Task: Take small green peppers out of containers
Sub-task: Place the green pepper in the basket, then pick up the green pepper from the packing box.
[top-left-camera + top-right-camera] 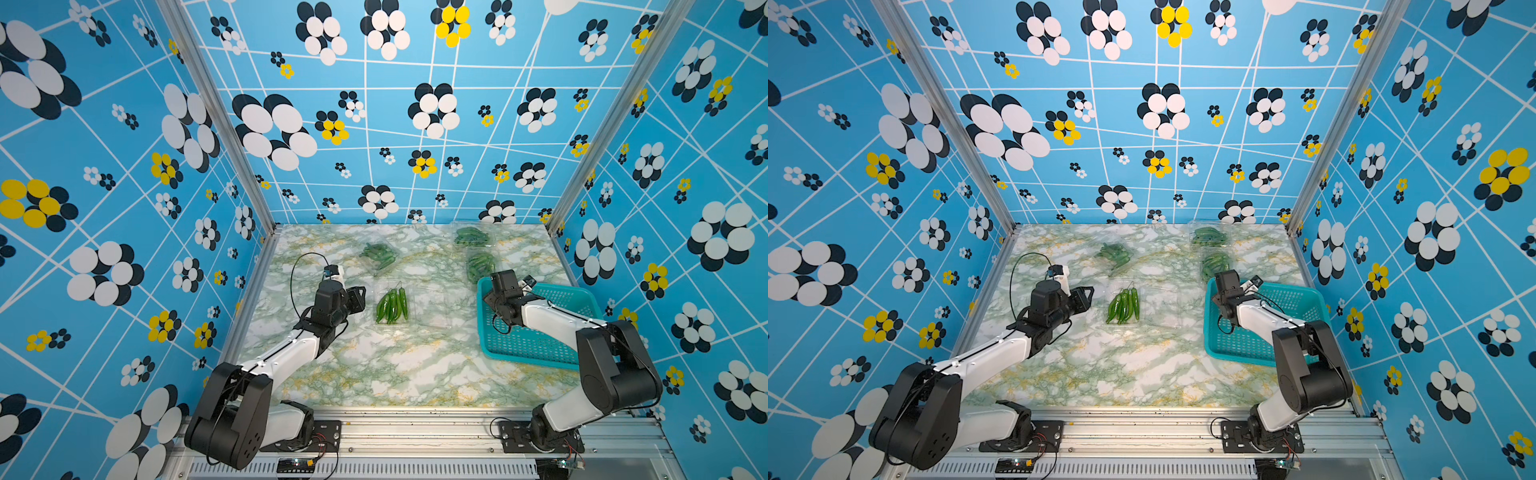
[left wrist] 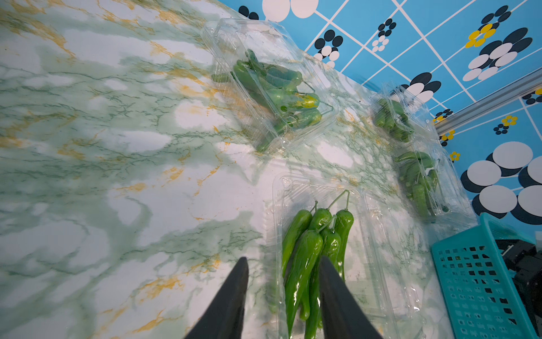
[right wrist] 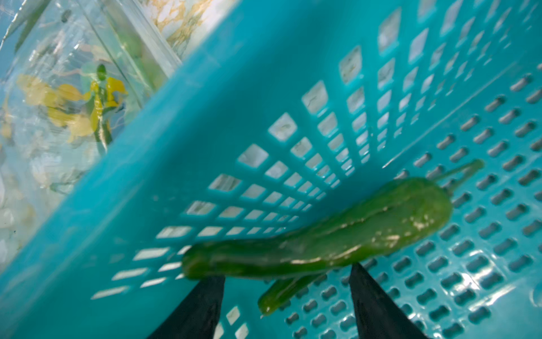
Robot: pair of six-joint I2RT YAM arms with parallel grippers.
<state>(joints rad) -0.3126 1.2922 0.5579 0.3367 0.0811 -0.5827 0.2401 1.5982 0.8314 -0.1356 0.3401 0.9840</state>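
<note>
Blurring over two basket (image 3: 205, 132) peppers (image 3: 322, 237) beyond parted right jaws

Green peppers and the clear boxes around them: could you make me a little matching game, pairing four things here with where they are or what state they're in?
Things
1. left end effector
2. right end effector
3. teal basket
4. middle container

Places or states
A. lid flipped open, its peppers uncovered
B. open, just behind two loose peppers inside the basket
C. lies under the right arm
D. open, just beside the middle container

Pairs: 1-D, 2-B, 3-C, 4-A
</note>
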